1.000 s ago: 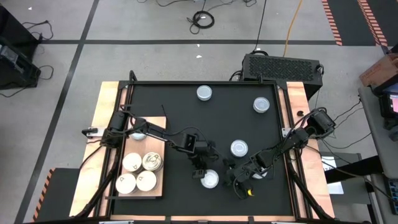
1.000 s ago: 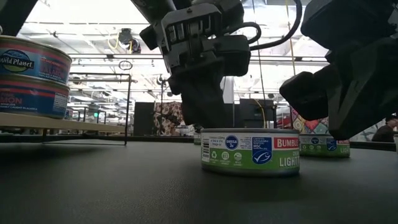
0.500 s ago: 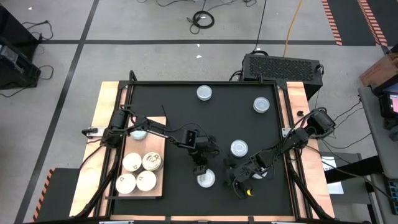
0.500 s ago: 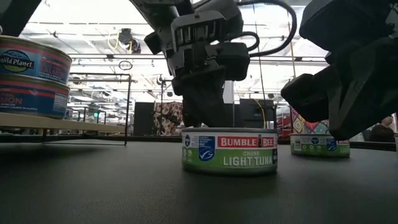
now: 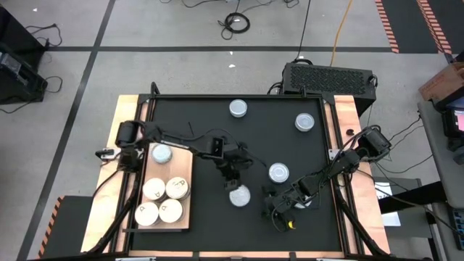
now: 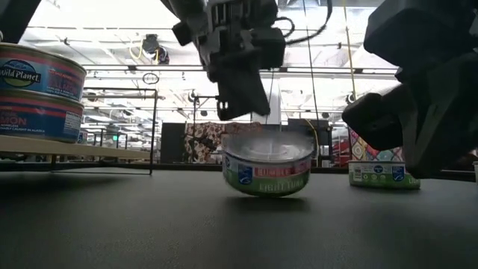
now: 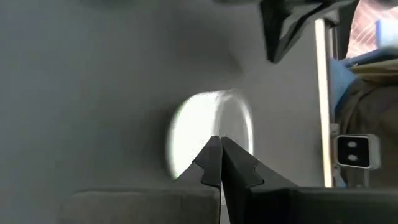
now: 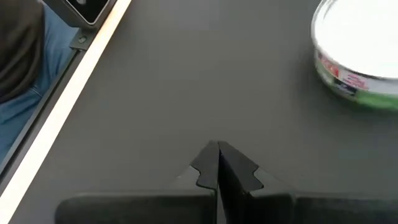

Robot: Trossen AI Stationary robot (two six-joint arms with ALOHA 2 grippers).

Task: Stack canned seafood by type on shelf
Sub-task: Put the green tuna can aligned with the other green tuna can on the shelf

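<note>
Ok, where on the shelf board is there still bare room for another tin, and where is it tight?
The shelf is bare along its inner edge, between the lone tin at its far end and the four-stack cluster filling its near end. On the black mat, the left-far quarter is bare. It is crowded around the tilted tin, between the left gripper and right gripper.

Both arms are dark, near-black, built of slender jointed links with blocky housings at the joints. Black cables run along the left arm (image 5: 174, 145) and the right arm (image 5: 341, 163). Each wrist ends in two matte black fingers with stepped, notched inner edges tapering to points; left fingers (image 7: 214, 163), right fingers (image 8: 211, 163).
</note>
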